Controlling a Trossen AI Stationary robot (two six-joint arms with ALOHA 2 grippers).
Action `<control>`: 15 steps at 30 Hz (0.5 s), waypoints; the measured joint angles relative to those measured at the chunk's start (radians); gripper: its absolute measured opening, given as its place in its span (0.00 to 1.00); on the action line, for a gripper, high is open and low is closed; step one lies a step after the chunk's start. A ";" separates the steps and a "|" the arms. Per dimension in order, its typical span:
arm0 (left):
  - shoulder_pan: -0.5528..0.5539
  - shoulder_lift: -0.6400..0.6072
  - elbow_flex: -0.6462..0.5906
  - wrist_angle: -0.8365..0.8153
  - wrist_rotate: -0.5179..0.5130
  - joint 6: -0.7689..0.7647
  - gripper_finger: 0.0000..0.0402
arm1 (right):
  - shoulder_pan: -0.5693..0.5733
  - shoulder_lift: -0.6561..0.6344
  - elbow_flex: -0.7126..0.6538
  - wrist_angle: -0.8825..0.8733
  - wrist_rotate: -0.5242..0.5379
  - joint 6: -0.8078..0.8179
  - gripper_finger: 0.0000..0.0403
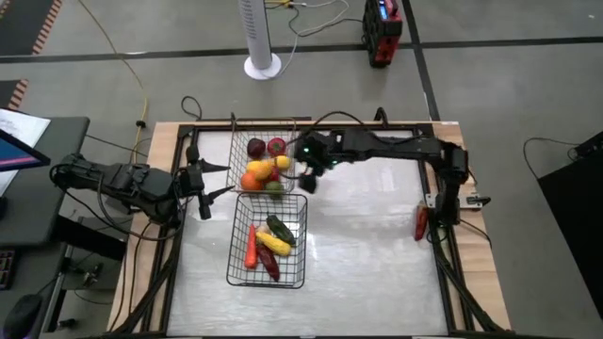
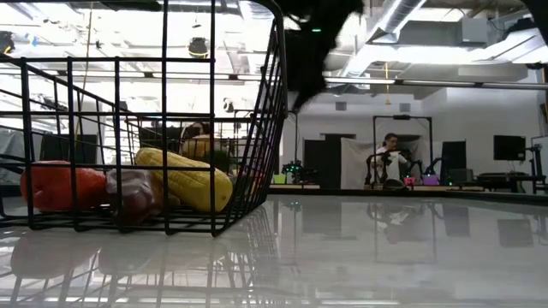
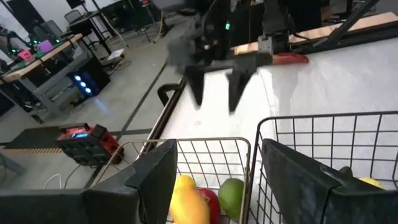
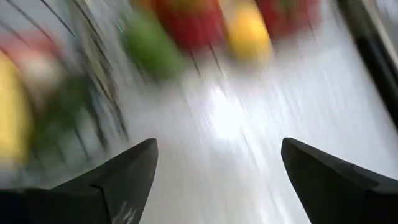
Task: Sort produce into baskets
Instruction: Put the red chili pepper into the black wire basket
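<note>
Far basket: it is sitting at the far side of the table, and it is holding the round pieces: a dark red one, two red ones, two yellow ones, an orange one and a green one.

Near basket: it is lying just in front of the far basket, nearly touching it, and it is holding the long pieces: an orange one, a yellow corn cob, a green one and a dark red one. In the low view its wire wall is filling the left part, with the corn cob showing through the mesh.

Stray piece: a long red piece is lying well apart from the far basket, at the table's right edge beside the right arm's base.

Right gripper: it is hanging just beside the far basket's right wall, above bare table, with its fingers spread wide and nothing between them. The right wrist view is too blurred to tell more than that.

Left gripper: it is hovering just beside the far basket's left wall, with its fingers standing partly open and holding nothing.

Room: a person is standing far behind the table in the low view.
</note>
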 joint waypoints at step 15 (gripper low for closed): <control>0.000 0.000 0.000 0.002 0.001 -0.025 0.56 | 0.124 -0.179 -0.417 -0.719 -0.119 0.435 0.81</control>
